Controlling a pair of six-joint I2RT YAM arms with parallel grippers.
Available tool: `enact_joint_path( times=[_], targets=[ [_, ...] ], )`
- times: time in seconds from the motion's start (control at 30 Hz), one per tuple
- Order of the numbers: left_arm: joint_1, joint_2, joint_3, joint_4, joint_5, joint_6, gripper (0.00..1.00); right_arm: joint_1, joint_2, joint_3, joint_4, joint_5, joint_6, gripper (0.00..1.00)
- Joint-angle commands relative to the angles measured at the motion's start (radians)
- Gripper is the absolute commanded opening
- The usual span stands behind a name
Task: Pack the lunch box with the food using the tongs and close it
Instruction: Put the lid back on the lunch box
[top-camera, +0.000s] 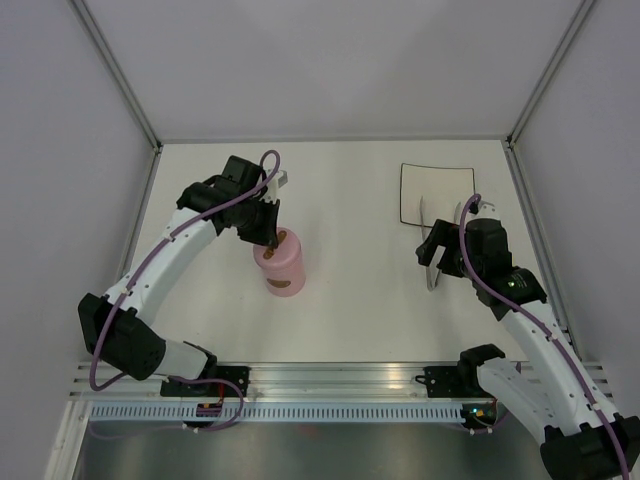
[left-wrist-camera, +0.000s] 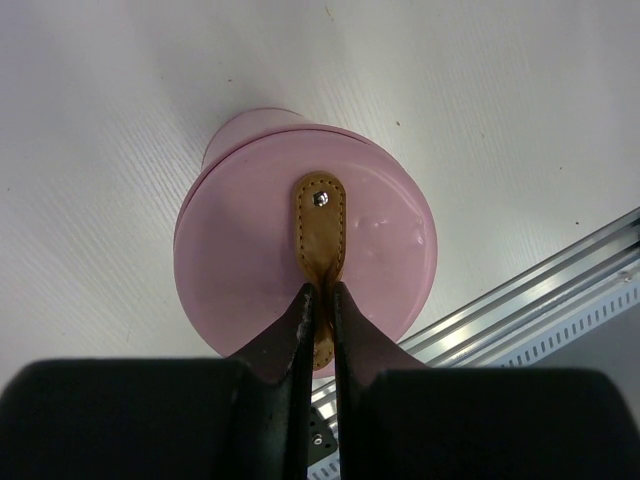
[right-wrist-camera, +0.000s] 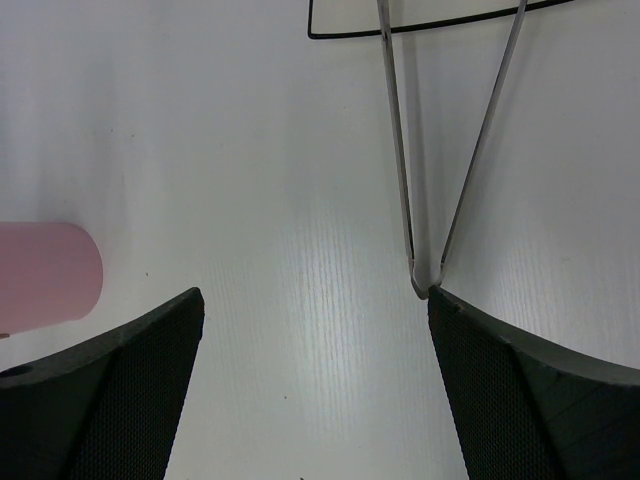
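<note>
The pink lunch box (top-camera: 282, 272) stands upright left of centre, with its flat lid (left-wrist-camera: 240, 260) over the top. My left gripper (top-camera: 270, 238) (left-wrist-camera: 320, 290) reaches down from above and is shut on the lid's brown handle (left-wrist-camera: 320, 215). I cannot tell whether the lid is fully seated. The tongs (top-camera: 433, 280) (right-wrist-camera: 400, 150) lie on the table at the right, their arms spread onto the white plate (top-camera: 437, 190). My right gripper (top-camera: 432, 258) (right-wrist-camera: 314, 295) hovers wide open with nothing in it, its right finger beside the tongs' joined end. The food is out of view.
The plate's dark edge (right-wrist-camera: 345, 35) shows at the top of the right wrist view, and the pink tub (right-wrist-camera: 45, 275) at its left edge. A metal rail (top-camera: 330, 385) runs along the near table edge. White walls stand at the left, back and right.
</note>
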Motion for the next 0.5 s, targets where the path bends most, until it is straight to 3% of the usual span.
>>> enact_joint_path(
  times=[0.0,0.47],
  targets=[
    [0.004,-0.009,-0.003,0.047,0.027,-0.007,0.14,-0.003,-0.016,-0.004,-0.005,0.008,0.015,0.98],
    [-0.030,-0.029,-0.063,0.079,0.017,-0.039,0.14,-0.003,0.001,-0.007,0.005,0.000,0.009,0.98]
  ],
)
